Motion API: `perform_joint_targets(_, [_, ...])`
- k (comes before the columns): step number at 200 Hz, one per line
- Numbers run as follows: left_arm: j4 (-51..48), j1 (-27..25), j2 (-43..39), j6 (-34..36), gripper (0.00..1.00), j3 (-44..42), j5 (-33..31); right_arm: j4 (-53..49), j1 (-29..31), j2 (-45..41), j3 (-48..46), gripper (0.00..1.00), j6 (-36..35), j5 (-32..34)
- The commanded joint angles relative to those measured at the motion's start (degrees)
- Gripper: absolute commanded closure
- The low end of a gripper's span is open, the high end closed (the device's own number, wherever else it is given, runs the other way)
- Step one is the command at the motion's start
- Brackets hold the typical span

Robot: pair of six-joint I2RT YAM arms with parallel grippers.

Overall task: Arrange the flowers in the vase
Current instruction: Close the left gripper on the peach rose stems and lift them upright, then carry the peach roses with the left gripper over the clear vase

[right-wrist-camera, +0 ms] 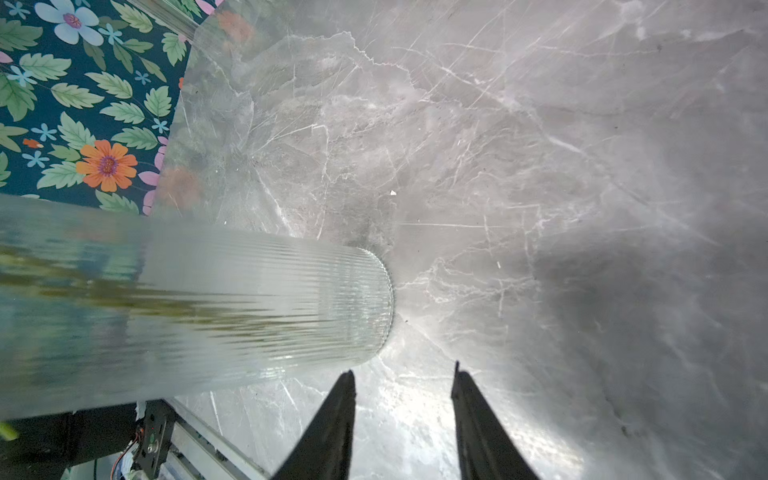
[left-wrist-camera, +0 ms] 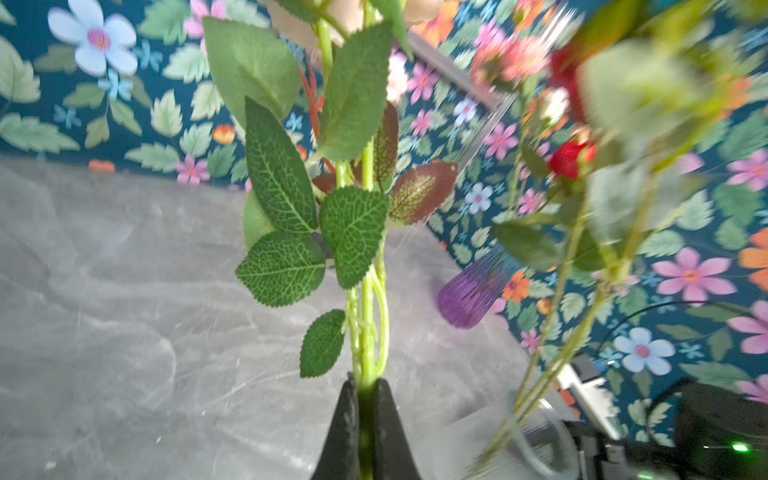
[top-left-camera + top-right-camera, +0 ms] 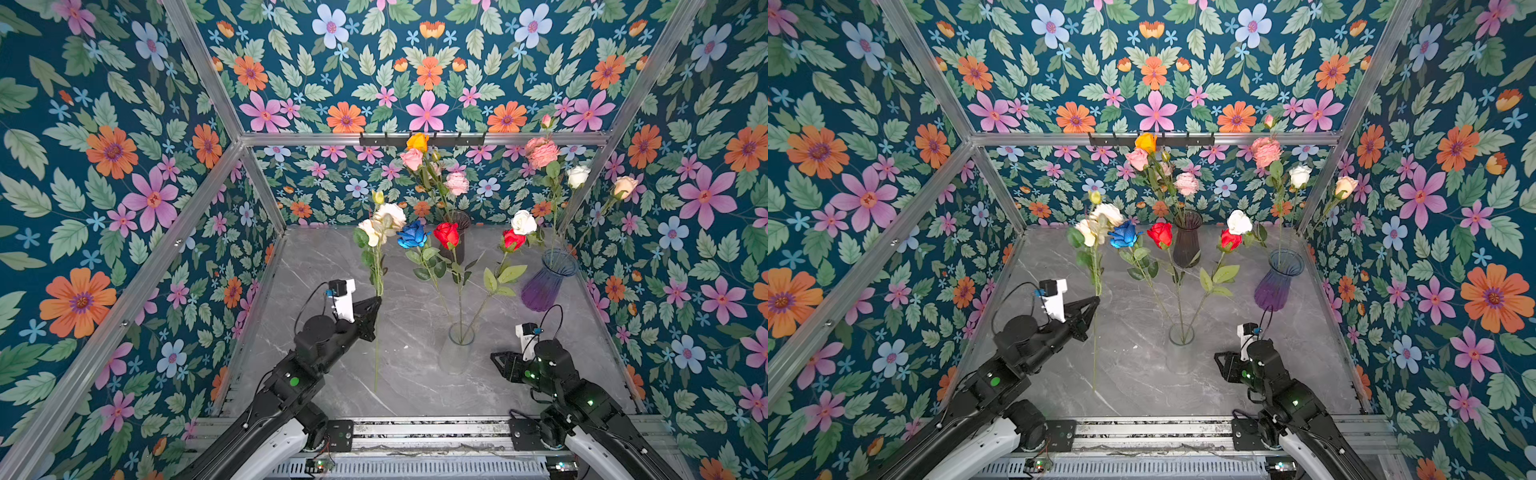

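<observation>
Left gripper (image 3: 376,301) closest, pinching the cream flower (image 3: 382,224): long green stem, veined leaves, cream-white heads, held upright, left of clear vase (image 3: 457,353). Blue, red, white flowers (image 3: 412,235) stand in that vase; more in dark vase (image 3: 455,237) and purple vase (image 3: 544,286). Jaws fully closed on stem. Right gripper (image 3: 496,359) partly open, empty, beside clear vase. Grey marble surface (image 3: 332,386); floral wallpaper walls (image 3: 124,166).

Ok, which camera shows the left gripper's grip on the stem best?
Left wrist view: the left gripper pinches the cream flowers' stem close up. Both top views show the grip small; the right wrist view misses it.
</observation>
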Motion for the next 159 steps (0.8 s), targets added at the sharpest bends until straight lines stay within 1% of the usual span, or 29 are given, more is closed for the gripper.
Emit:
perform_joint_targets(1, [8.92,0.04,-5.11,2.41,1.00,0.55,1.75,0.51,-0.01,0.05,0.07,0.59,-0.20,0.30])
perform_joint_targets(13, [14.87,0.04,-6.60,2.65,1.00,0.51,3.57,0.51,0.00,0.09,0.04,0.59,-0.23,0.30])
perform_joint_targets(25, [21.91,0.04,-5.91,3.03,1.00,0.56,6.54,0.51,-0.02,0.00,0.06,0.59,-0.17,0.29])
perform_joint_targets(56, [35.24,-0.50,3.12,3.58,1.00,4.39,17.61,0.43,0.04,-0.13,0.05,0.59,-0.25,0.29])
perform_joint_targets(70, [43.07,-2.53,7.63,4.78,1.00,5.57,20.91,0.36,0.05,-0.43,0.06,0.59,-0.18,0.34])
perform_joint_targets(84, [49.30,-6.46,11.94,9.14,1.00,7.11,22.86,0.29,-0.01,-0.61,-0.03,0.59,-0.15,0.42])
perform_joint_targets(93, [50.72,-10.06,14.92,13.87,1.00,8.93,24.25,0.25,0.02,-0.77,-0.03,0.59,-0.08,0.47])
perform_joint_targets(106, [49.62,-15.55,19.57,21.70,1.00,12.40,26.35,0.25,0.00,-0.80,0.00,0.59,-0.09,0.47])
perform_joint_targets(119, [47.55,-18.92,24.44,27.24,1.00,16.04,28.84,0.29,0.04,-0.80,-0.01,0.59,-0.15,0.54])
perform_joint_targets(140, [50.12,-21.12,30.82,31.44,1.00,18.78,30.91,0.39,-0.03,-0.65,-0.02,0.59,-0.11,0.47])
perform_joint_targets(159, [55.55,-21.30,35.15,32.44,1.00,19.20,31.25,0.43,0.05,-0.38,-0.03,0.59,-0.19,0.30])
